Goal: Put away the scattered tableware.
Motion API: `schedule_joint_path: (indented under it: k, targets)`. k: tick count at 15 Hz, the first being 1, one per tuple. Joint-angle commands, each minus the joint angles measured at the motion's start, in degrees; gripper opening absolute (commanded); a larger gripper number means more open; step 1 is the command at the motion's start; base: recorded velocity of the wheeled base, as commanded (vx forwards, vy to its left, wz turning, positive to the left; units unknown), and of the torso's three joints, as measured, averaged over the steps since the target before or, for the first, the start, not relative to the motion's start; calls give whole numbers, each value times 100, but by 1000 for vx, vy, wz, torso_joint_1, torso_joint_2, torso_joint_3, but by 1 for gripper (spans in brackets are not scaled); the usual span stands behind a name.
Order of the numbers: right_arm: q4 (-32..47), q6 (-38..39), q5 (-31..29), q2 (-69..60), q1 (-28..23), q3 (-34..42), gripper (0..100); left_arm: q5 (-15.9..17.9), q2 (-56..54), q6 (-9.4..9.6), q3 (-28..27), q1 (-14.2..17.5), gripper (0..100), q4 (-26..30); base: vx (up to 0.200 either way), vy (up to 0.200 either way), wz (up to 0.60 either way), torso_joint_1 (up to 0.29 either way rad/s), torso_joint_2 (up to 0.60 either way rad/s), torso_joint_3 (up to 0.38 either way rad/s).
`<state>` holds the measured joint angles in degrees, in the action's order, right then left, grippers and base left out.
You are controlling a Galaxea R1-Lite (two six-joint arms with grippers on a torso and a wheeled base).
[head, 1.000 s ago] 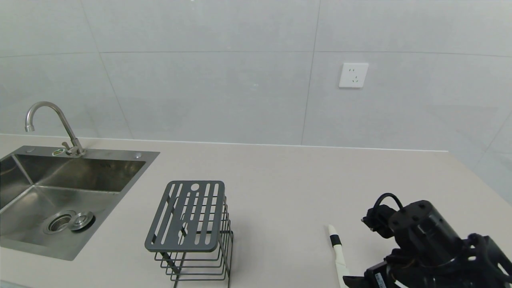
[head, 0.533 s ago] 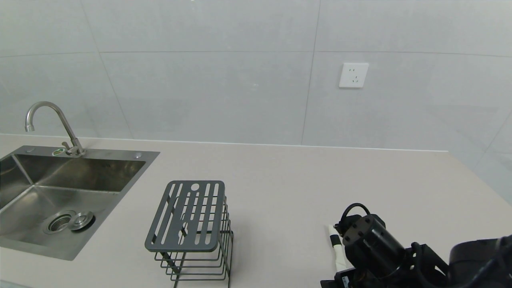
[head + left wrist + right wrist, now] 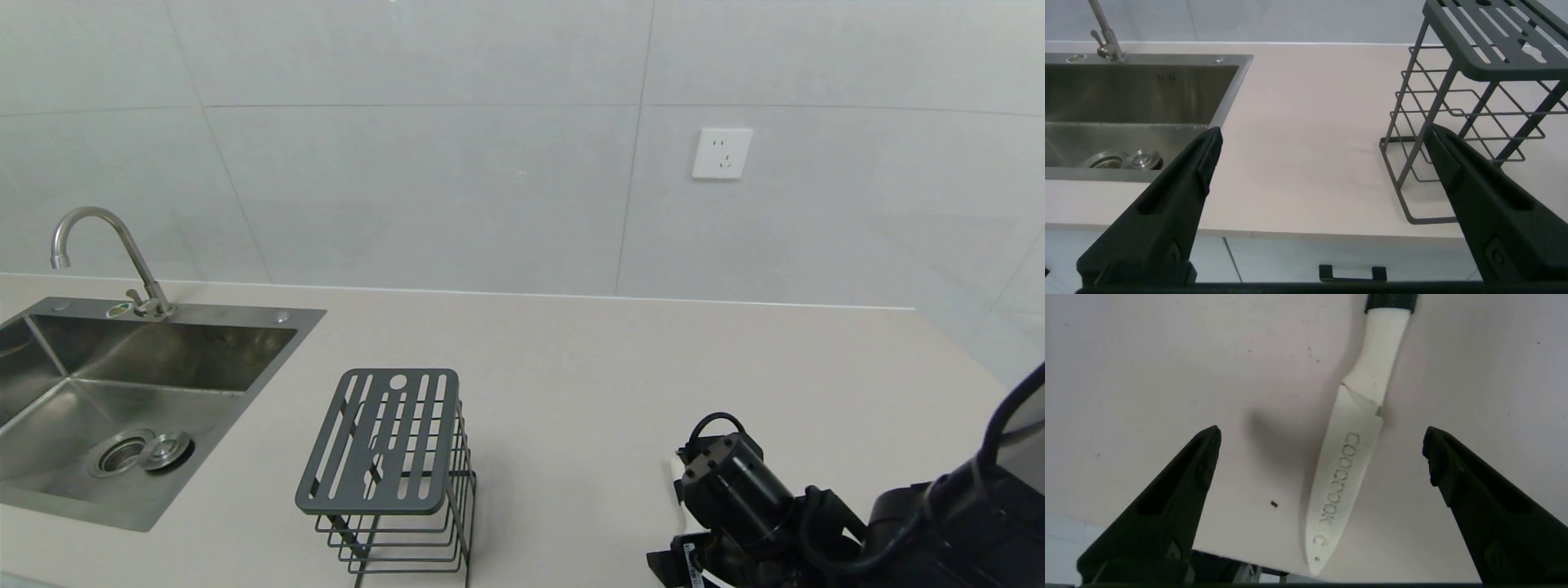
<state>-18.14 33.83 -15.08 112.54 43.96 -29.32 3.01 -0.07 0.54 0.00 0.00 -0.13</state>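
The right gripper (image 3: 1320, 433) hangs at the near right of the counter (image 3: 571, 367), fingers spread wide, straddling the white knife (image 3: 1351, 457), which lies flat on the counter below it. The knife's long axis runs between the fingers and crosses their closing line, so a straight descent and squeeze should catch it across its width, on the blade near where the handle starts. The left gripper (image 3: 1323, 135), also spread apart and holding nothing, sits raised at the near left, well apart from the knife. The sink stands to the left gripper's left, the rack (image 3: 384, 441) to its right.
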Motion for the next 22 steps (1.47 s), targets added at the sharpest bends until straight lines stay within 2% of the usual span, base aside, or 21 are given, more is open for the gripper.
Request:
schedule_joint_path:
  k: [1, 11, 12, 15, 20, 22]
  targets:
    - [-14, -17, -56, 84, -133, 67, 100, -2, 7, -1, 0, 0, 100, 5, 0, 0, 0, 0, 0, 0]
    - [-629, -359, -171, 532, -186, 84, 100, 7, 7, -1, 0, 9, 100, -4, 0, 0, 0, 0, 0, 0]
    - [-629, -368, -250, 532, -160, 111, 0, 7, 7, -1, 0, 0, 100, 5, 0, 0, 0, 0, 0, 0]
    - [-629, -377, -276, 699, -45, 313, 0, -2, 7, -1, 0, 0, 100, 5, 0, 0, 0, 0, 0, 0]
    - [-717, -386, -285, 672, -89, 225, 0, 7, 7, -1, 0, 0, 100, 5, 0, 0, 0, 0, 0, 0]
    - [-1227, -922, -303, 136, -344, -74, 0, 7, 7, -1, 0, 0, 100, -4, 0, 0, 0, 0, 0, 0]
